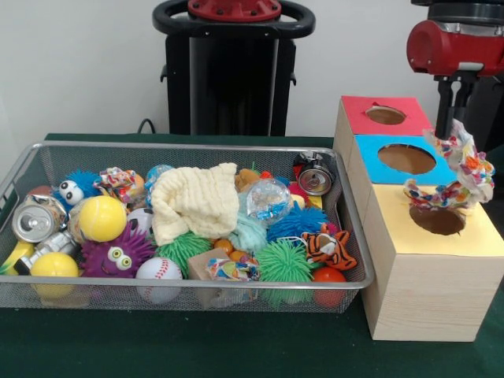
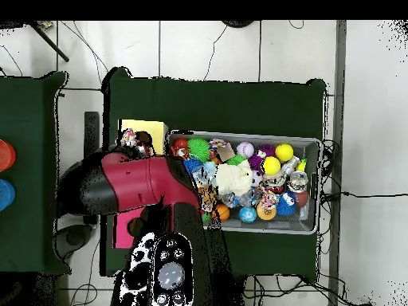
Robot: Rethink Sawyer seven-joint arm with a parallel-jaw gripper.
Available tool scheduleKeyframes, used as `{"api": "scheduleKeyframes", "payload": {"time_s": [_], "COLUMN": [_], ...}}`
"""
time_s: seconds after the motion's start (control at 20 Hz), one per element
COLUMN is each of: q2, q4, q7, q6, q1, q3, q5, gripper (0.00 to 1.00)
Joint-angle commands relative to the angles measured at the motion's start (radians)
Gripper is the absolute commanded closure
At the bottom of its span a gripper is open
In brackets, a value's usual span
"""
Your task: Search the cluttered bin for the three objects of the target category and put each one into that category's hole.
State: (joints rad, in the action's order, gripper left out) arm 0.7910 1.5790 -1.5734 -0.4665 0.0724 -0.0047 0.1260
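- The multicoloured fabric piece (image 1: 453, 177) hangs from the hand (image 1: 454, 126) not yet centred over the dark round hole (image 1: 437, 219) in the yellow top of the wooden box (image 1: 417, 291), its lower end curling just above or into the opening; I judge this to be one target object on the point of being dropped, not yet released
- The hand is closed on the top of the fabric; its dark fingers (image 1: 445, 106) come down from the red arm at the right edge of the front view
- The fabric looks soft and floppy: a twisted strip, whitish with small red, blue and orange speckles, likely to sag and snag on the rim
- What is already inside the box cannot be seen; so how many of the three are done is unknown
- A similar speckled fabric (image 1: 118, 183) lies at the far left of the wire bin (image 1: 189, 295), another (image 1: 228, 269) at the near middle; these are probably what is left
- The blue hole (image 1: 406, 159) and red hole (image 1: 385, 115) lie farther back, untouched
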Motion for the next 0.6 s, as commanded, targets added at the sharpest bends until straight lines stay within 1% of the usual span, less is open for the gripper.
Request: {"api": "scheduleKeyframes", "payload": {"time_s": [0.05, 0.2, 0.25, 0.6], "q2": [-0.046, -0.054, -0.069, -0.082], "q4": [0.003, -0.001, -0.010, -0.024], "q7": [-0.058, -0.058, -0.058, -0.078], "q6": [-0.081, -0.080, -0.075, -0.088], "q1": [-0.048, -0.048, -0.047, -0.038], "q3": [0.066, 0.060, 0.053, 0.042], "q5": [0.005, 0.015, 0.025, 0.022], "gripper": [1.00, 1.00, 1.00, 1.00]}}
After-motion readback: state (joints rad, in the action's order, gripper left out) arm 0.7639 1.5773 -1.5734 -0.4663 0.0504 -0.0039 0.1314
